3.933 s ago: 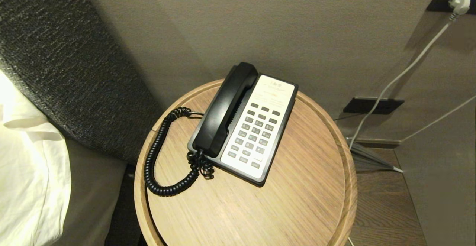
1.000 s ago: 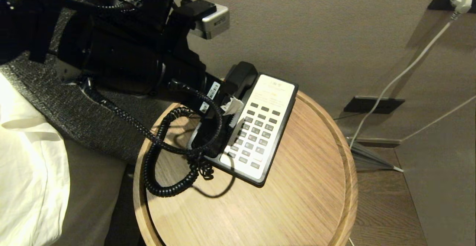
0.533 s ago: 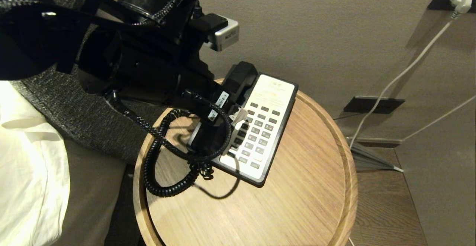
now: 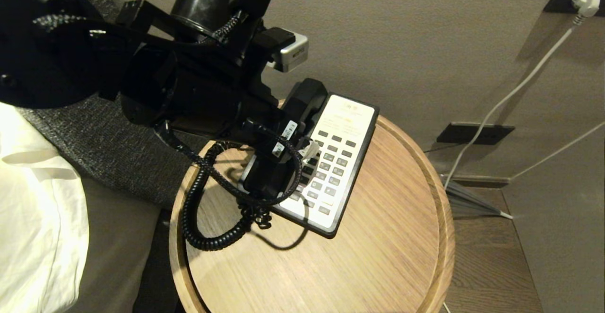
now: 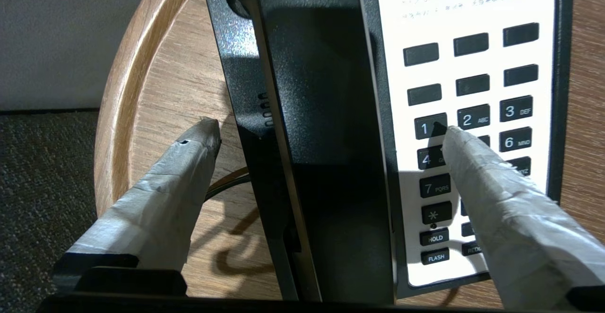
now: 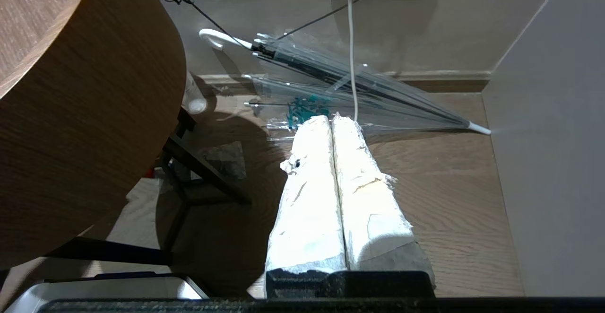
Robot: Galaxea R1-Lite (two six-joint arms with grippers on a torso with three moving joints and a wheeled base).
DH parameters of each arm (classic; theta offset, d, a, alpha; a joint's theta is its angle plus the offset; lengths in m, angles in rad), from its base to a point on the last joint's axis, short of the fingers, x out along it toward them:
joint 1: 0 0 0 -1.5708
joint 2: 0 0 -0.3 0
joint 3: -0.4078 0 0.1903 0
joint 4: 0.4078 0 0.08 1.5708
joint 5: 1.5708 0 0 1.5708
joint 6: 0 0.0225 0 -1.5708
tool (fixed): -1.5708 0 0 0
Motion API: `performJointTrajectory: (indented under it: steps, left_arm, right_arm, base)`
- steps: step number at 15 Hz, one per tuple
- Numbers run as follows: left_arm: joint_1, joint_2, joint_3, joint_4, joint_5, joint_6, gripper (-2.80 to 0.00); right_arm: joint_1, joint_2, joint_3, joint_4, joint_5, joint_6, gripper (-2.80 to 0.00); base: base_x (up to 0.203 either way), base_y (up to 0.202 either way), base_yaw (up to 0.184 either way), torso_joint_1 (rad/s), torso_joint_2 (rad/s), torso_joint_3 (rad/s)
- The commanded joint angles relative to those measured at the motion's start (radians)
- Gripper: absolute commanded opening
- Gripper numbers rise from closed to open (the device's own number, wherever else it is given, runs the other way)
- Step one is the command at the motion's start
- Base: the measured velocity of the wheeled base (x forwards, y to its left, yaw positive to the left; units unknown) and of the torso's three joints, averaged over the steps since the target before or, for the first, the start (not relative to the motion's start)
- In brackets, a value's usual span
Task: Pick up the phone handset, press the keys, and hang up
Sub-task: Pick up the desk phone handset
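The phone handset (image 5: pixel 326 114) lies in its cradle on the left side of the phone base (image 4: pixel 338 161), which sits on the round wooden tabletop (image 4: pixel 378 251). Our left gripper (image 5: pixel 326 131) hangs over the middle of the handset with its jaws wide apart. One taped fingertip (image 5: pixel 201 135) is out past the left edge of the base, over the wood. The other fingertip (image 5: pixel 456 145) is over the number keys (image 5: pixel 472 119).

To do this step well, we should go down a little more, so both fingers pass the fat sides of the handset. From here we cannot be sure the right finger is clear of the keys, so we go slowly. Then we squeeze on the thin middle part and lift straight up. The coiled cord (image 4: pixel 198 199) loops near the left edge, so we lift gently.

Our right gripper (image 6: pixel 333 128) hangs beside the table, jaws pressed together and holding nothing.
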Motion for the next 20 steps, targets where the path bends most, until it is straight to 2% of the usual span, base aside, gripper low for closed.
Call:
performJointTrajectory:
  steps: [1, 2, 3, 13, 20]
  left_arm:
    - [0.002, 0.000, 0.006, 0.004, 0.002, 0.000, 0.00]
    - [0.002, 0.000, 0.007, 0.004, 0.002, 0.001, -1.55]
    - [0.003, 0.002, 0.009, 0.004, 0.002, 0.000, -2.80]
    - [0.003, -0.023, 0.007, 0.001, 0.003, -0.005, -2.80]
    - [0.002, -0.213, 0.017, 0.002, 0.047, -0.089, -2.80]
  right_arm:
    - [-0.001, 0.001, 0.021, -0.001, 0.000, 0.000, -2.80]
    - [0.000, 0.001, 0.021, -0.001, 0.000, 0.000, -2.80]
    - [0.000, 0.001, 0.021, -0.001, 0.000, 0.000, -2.80]
    - [0.000, 0.001, 0.021, -0.001, 0.000, 0.000, -2.80]
    - [-0.001, 0.001, 0.021, -0.001, 0.000, 0.000, -2.80]
  base:
    - [0.000, 0.000, 0.000, 0.000, 0.00, 0.000]
    - [0.000, 0.000, 0.000, 0.000, 0.00, 0.000]
    - [0.000, 0.000, 0.000, 0.000, 0.00, 0.000]
    - [0.000, 0.000, 0.000, 0.000, 0.00, 0.000]
    - [0.000, 0.000, 0.000, 0.000, 0.00, 0.000]
